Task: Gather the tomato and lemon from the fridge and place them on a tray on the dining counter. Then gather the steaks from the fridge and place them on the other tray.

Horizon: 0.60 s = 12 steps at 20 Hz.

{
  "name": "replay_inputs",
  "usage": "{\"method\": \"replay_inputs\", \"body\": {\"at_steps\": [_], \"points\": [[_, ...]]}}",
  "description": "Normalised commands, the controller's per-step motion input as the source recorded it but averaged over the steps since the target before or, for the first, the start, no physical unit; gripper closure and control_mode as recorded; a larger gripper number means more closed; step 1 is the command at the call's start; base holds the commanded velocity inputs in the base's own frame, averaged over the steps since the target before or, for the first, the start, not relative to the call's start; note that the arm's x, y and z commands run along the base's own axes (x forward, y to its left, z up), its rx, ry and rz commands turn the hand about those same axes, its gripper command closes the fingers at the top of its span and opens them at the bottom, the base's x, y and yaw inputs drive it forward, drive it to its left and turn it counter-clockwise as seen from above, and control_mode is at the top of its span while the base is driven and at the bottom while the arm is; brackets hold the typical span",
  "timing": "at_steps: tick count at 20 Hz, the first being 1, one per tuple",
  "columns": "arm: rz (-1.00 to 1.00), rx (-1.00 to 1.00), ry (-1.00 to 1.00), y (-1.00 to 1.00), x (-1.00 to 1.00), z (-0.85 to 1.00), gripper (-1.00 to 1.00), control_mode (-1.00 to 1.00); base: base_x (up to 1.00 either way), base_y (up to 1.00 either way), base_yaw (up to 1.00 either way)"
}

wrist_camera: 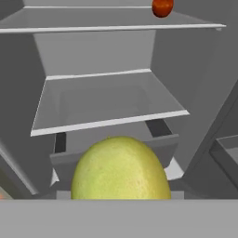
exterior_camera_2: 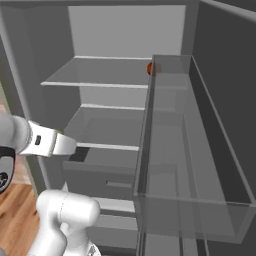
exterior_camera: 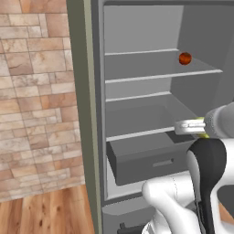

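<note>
The yellow-green lemon [wrist_camera: 120, 169] sits right against the hand camera, low in the hand view, and my gripper [exterior_camera: 182, 127] is shut on it. The hand hovers in front of the open fridge [exterior_camera: 137, 27], level with the lower shelf and just above the pulled-out drawer [exterior_camera: 146, 160]. From the right base view the gripper [exterior_camera_2: 67, 144] reaches in from the left toward that drawer. The red-orange tomato [exterior_camera: 184, 58] rests on the upper shelf toward the right wall; the tomato [wrist_camera: 162, 7] shows at the top of the hand view and the tomato [exterior_camera_2: 149, 68] peeks past the door bin.
The fridge door stands open at the right, its clear door bin [exterior_camera_2: 190, 150] jutting close beside the arm. A brick wall [exterior_camera: 32, 100] and wood floor [exterior_camera: 45, 210] lie left of the fridge. The lower glass shelf is bare.
</note>
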Motion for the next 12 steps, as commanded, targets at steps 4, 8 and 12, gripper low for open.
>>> {"method": "replay_inputs", "body": {"at_steps": [4,8,12], "points": [[0.00,0.00,0.00,0.00,0.00,0.00,1.00,1.00,-0.51,0.48,-0.04],[0.00,0.00,0.00,0.00,0.00,0.00,1.00,1.00,-0.42,0.72,-0.11],[0.00,0.00,0.00,0.00,0.00,0.00,1.00,1.00,-0.21,0.87,-0.16]]}}
